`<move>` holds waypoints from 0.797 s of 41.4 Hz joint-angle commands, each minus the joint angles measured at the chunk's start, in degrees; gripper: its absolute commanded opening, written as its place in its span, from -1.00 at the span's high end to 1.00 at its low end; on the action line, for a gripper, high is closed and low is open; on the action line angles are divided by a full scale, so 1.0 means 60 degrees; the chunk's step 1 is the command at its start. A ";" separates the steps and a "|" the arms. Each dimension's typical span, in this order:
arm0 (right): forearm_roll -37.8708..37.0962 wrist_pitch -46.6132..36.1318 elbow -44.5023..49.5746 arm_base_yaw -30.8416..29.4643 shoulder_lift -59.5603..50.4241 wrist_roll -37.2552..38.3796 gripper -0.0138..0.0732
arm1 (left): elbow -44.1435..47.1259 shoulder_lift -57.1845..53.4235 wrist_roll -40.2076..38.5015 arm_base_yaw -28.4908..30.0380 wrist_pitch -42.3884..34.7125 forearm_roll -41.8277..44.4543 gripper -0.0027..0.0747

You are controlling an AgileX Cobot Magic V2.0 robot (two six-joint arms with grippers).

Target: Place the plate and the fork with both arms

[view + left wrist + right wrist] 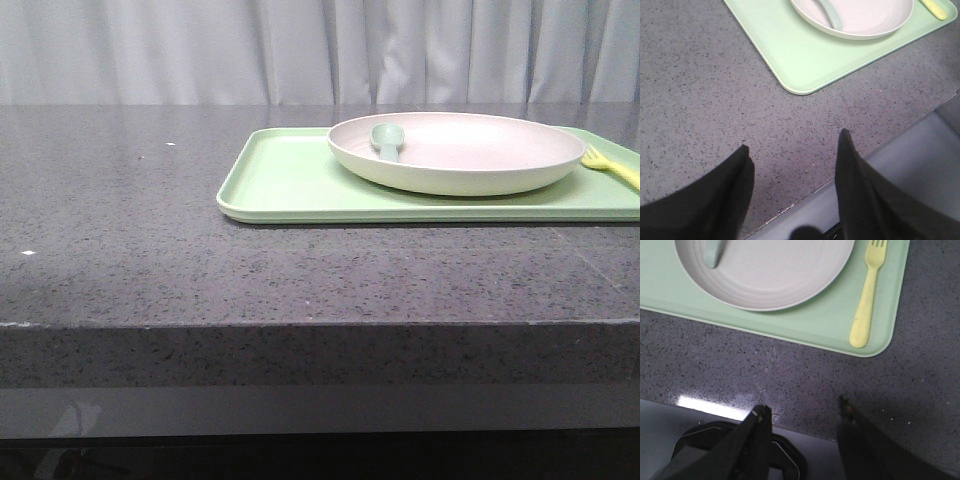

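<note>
Our left end effector (792, 145) hangs over bare surface (120, 200) near the front edge, its fingers spread wide with nothing between them. Our right end effector (802, 412) is likewise spread wide and empty, poised above the surface's front edge. Neither shows in the front view, so both sit well back from the work.

Outward from the left one lies the near corner of the light green tray (790, 60), and on it the plate (865, 20), of which the left wrist view shows only part. Outward from the right one, the fork (866, 295) lies on the tray just beside the plate, apart from it, with its handle end nearest our fingers and its tines pointing away.

We judge that no grasp has begun: this is the approach, with plate for the left arm and fork for the right. Next, each arm must advance over the tray. The left needs a grip on the plate's raised rim; the right must come down across the thin, flat handle.

A pale grey-green spoon (386, 140) rests inside the plate, its handle inside the rim on the left side. It may slide if the plate tilts, and it crowds that stretch of rim. The tray's lip leaves the fork little clearance for our fingers.
</note>
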 commanded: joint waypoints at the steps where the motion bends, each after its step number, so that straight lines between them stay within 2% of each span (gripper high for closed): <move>1: -0.0070 -0.1196 0.0596 0.0002 -0.1331 -0.0151 -0.10 | -0.0230 0.0020 -0.0002 0.0007 -0.0496 -0.0262 -0.02; 6: -0.0070 -0.1766 0.1575 0.0002 -0.2725 -0.0151 -0.10 | -0.0222 0.0081 -0.0002 0.0007 -0.0511 -0.0262 -0.02; 13: -0.0070 -0.1813 0.2624 0.0002 -0.4463 -0.0151 -0.10 | -0.0222 0.0185 -0.0002 0.0007 -0.0511 -0.0262 -0.02; 25: -0.0070 -0.1812 0.3022 0.0002 -0.5652 -0.0151 -0.08 | -0.0222 0.0271 -0.0002 0.0007 -0.0555 -0.0262 -0.01; 28: -0.0070 -0.1812 0.3022 0.0002 -0.5652 -0.0151 0.10 | -0.0222 0.0271 -0.0002 0.0007 -0.0571 -0.0242 0.10; 33: -0.0070 -0.1812 0.3022 0.0002 -0.5652 -0.0151 0.54 | -0.0222 0.0271 -0.0002 0.0007 -0.0639 -0.0151 0.53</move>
